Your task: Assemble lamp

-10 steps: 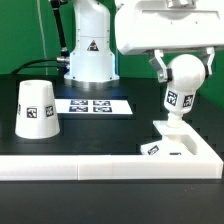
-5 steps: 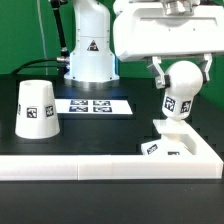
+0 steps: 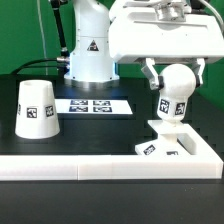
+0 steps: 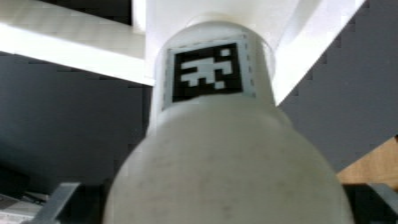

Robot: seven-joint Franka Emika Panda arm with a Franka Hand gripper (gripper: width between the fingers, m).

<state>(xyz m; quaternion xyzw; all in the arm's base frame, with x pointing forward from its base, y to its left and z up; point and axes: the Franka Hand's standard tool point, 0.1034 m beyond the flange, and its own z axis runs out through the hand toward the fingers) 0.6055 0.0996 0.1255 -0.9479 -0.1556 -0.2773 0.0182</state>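
The round-headed white bulb [image 3: 174, 98] stands nearly upright with its foot in the flat square base [image 3: 190, 151] at the exterior view's right. My gripper [image 3: 176, 78] is shut on the bulb's head, with one finger on each side. In the wrist view the bulb [image 4: 214, 140] fills the picture with its tag facing the camera, and my gripper [image 4: 217, 208] holds it with grey fingertips [image 4: 61, 196] showing at its sides. The tapered shade [image 3: 36, 108] stands alone on the black table at the exterior view's left.
The marker board [image 3: 92, 105] lies flat between the shade and the base. The white robot pedestal [image 3: 88, 50] stands behind it. A low white wall [image 3: 70, 168] runs across the table and joins the frame round the base.
My gripper and the bulb have shifted toward the exterior view's left and slightly down. The bulb is still nearly upright over the base.
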